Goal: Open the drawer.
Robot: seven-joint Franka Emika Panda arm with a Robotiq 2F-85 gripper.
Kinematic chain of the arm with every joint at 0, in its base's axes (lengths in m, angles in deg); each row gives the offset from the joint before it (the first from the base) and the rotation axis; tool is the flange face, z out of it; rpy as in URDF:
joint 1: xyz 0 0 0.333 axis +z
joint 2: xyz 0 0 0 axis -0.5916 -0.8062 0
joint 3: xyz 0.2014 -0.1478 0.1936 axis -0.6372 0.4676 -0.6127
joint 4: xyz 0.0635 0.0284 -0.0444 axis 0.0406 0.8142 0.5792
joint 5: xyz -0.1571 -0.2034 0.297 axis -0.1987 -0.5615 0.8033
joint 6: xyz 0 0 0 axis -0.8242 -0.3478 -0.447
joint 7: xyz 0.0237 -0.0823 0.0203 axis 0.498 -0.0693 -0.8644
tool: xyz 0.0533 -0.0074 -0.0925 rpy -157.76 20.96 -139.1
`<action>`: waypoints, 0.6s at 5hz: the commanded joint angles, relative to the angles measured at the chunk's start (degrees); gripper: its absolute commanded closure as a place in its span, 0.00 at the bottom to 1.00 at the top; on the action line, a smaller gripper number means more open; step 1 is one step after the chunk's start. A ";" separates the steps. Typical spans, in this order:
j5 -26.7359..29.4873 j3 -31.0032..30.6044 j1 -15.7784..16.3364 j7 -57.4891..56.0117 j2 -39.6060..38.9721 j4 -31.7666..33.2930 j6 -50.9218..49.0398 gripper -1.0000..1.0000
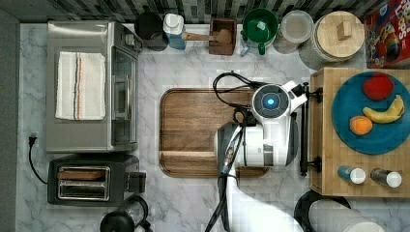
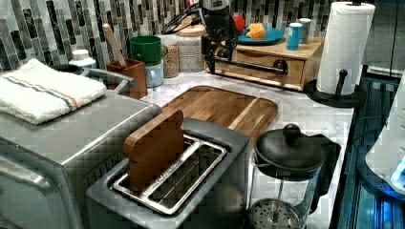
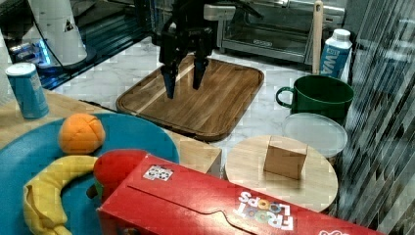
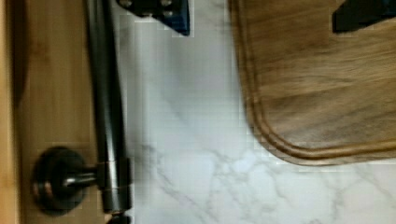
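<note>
Black hand (image 3: 183, 81) wide open, empty, near drawer (image 1: 320, 130) handle (image 4: 106, 107).

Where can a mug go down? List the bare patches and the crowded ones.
Free: the tray, and the marble between the tray and the toaster oven. The strip between the tray and the drawer is taken by the gripper, jaws open. Crowded: the back wall row around the green mug, and the drawer's top.

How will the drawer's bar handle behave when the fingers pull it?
The handle looks like rigid metal on two brackets, so it probably won't flex. Its round, glossy bar may be a bit slippery. The drawer carries a loaded plate on top, so the unit likely stays put.
</note>
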 commanded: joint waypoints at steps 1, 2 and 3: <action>2.07 -4.06 3.52 7.57 5.33 4.99 1.13 0.00; 3.32 -5.86 4.32 10.64 6.21 5.51 -0.36 0.00; 4.71 -7.64 4.45 12.52 6.37 4.80 -2.29 0.00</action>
